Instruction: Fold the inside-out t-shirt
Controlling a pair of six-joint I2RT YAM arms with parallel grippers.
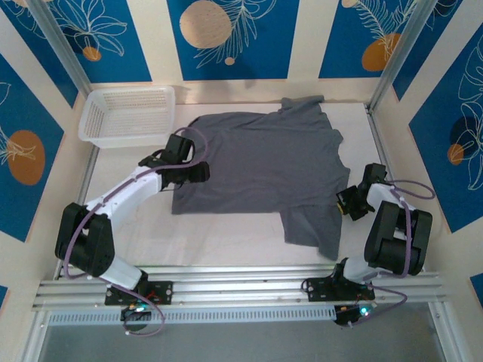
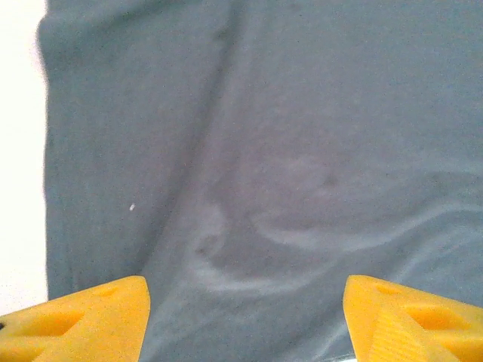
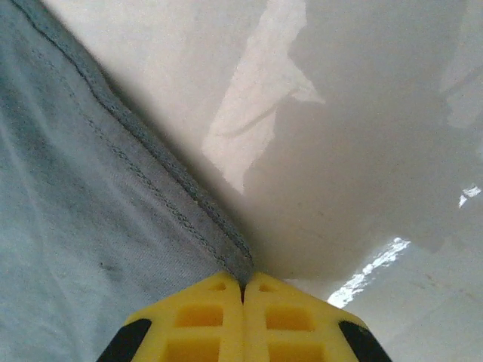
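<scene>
Yellow fingers of the left gripper stand wide apart well above grey cloth, holding nothing. The inside-out t-shirt lies spread mid-table, unfolded. I judge this the grasping stage before a first fold, which calls for both grippers pinching an edge. The right gripper is clenched at the shoulder edge; whether cloth is caught is unclear.

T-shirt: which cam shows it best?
Top external: the whole t-shirt lies spread on the table. Left wrist gives a close patch of wrinkled fabric; right wrist gives one stitched edge meeting its shut pincer.
</scene>
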